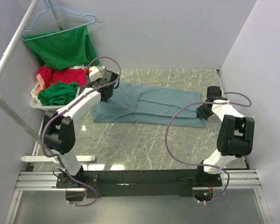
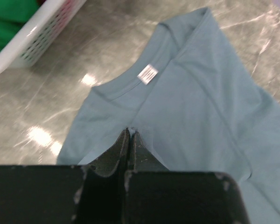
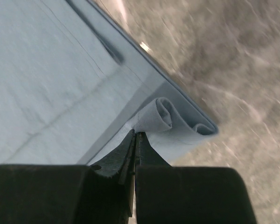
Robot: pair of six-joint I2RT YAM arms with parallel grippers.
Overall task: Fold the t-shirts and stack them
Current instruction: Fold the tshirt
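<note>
A dusty grey-blue t-shirt [image 1: 154, 105] lies stretched left to right across the marble table, partly folded lengthwise. My left gripper [image 1: 107, 95] is at its collar end, shut and pinching a small pucker of cloth just below the neckline [image 2: 130, 129]. The collar with its white label [image 2: 148, 73] lies just ahead of the tips. My right gripper [image 1: 201, 112] is at the hem end, shut on the folded edge [image 3: 135, 133]. Beside its tips the hem corner [image 3: 177, 119] curls into small rolls. Red [image 1: 53, 74] and dark green [image 1: 58, 92] t-shirts lie bunched in a basket.
A white slotted basket [image 1: 35, 101] stands at the table's left edge, close to the left arm, and shows in the left wrist view [image 2: 32, 46]. Another green shirt [image 1: 63, 46] hangs on a blue hanger [image 1: 60, 21] behind it. A white pole [image 1: 9, 60] leans at the far left. Walls close off three sides.
</note>
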